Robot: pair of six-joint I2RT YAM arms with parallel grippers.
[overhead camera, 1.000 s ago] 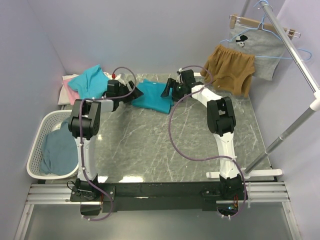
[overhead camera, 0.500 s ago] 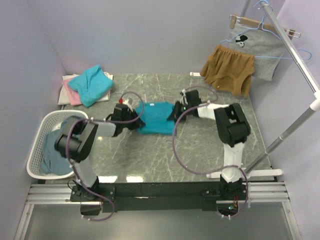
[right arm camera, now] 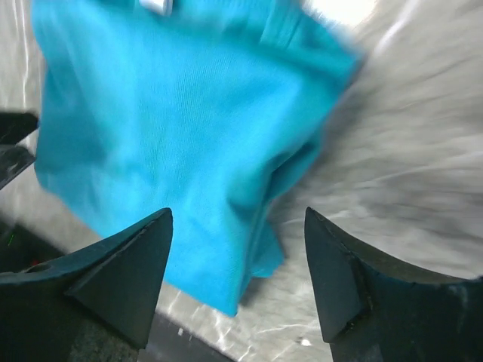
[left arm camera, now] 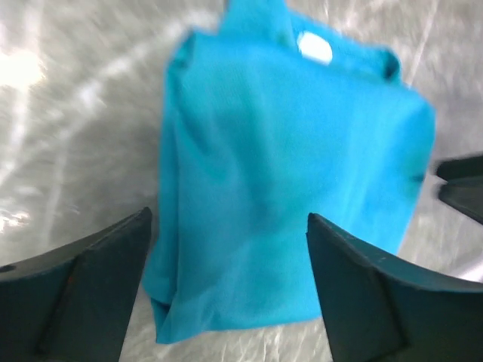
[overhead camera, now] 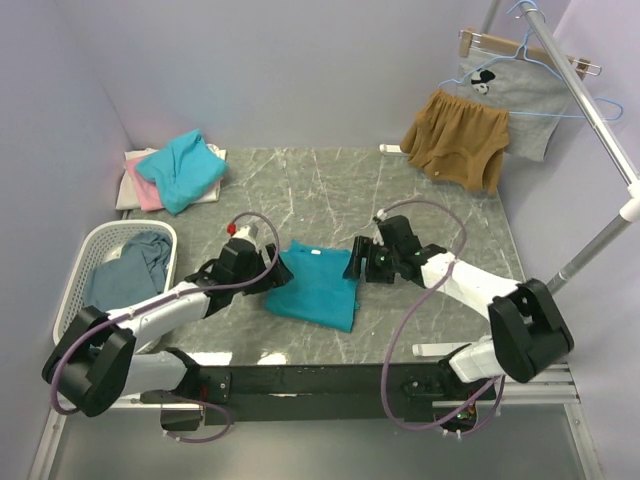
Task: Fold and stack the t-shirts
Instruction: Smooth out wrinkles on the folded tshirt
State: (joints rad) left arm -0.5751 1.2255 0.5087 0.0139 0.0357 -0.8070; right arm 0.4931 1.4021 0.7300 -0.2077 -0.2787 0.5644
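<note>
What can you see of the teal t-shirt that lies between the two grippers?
The teal t-shirt is soft, plain cotton-like cloth, folded into a rough rectangle, its white neck label facing up at the far end. It lies flat on the grey marbled table. The left gripper and right gripper flank it, jaws open, neither holding it.

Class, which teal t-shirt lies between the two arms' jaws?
The folded tee on the marble near the front; the other teal tee sits crumpled atop the far-left pile.

- The top external camera looked down over the whole table [overhead camera: 330, 190] from its near edge.
- Both wrist cameras looked down closely; all three views shared the teal t-shirt [overhead camera: 318, 288].
</note>
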